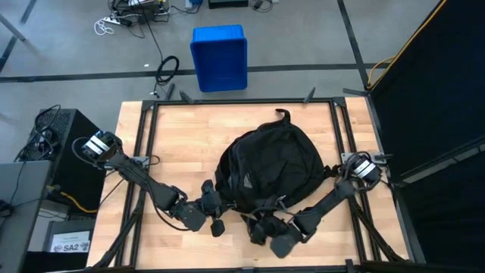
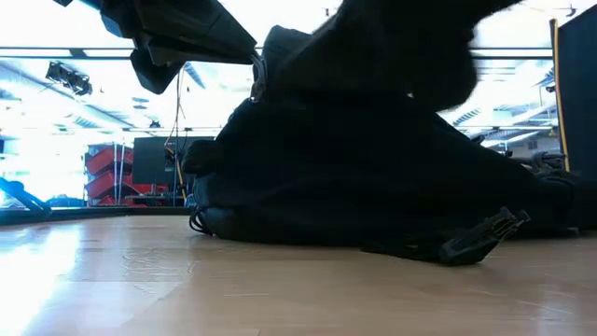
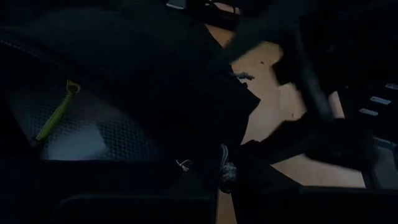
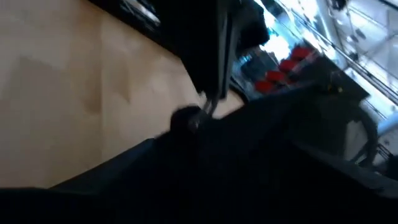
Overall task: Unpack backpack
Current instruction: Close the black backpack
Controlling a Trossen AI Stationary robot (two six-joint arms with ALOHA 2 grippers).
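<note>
While the backpack (image 1: 269, 171) lies mid-table, both grippers sit at its near edge: left gripper (image 1: 214, 206) closed, apparently on fabric; right gripper (image 1: 261, 227) unclear.

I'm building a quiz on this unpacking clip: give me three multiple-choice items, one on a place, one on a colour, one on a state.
1. Where does the backpack lie?
A. on the wooden table
B. on the floor
C. in the bin

2. What colour is the bin beyond the table?
A. red
B. blue
C. green

3. How does the backpack lie?
A. standing upright
B. hanging from an arm
C. flat on the table

Answers: 1 A, the high view shows it mid-table; 2 B, its plastic is plainly blue; 3 C, the low view shows it resting along the tabletop.
</note>
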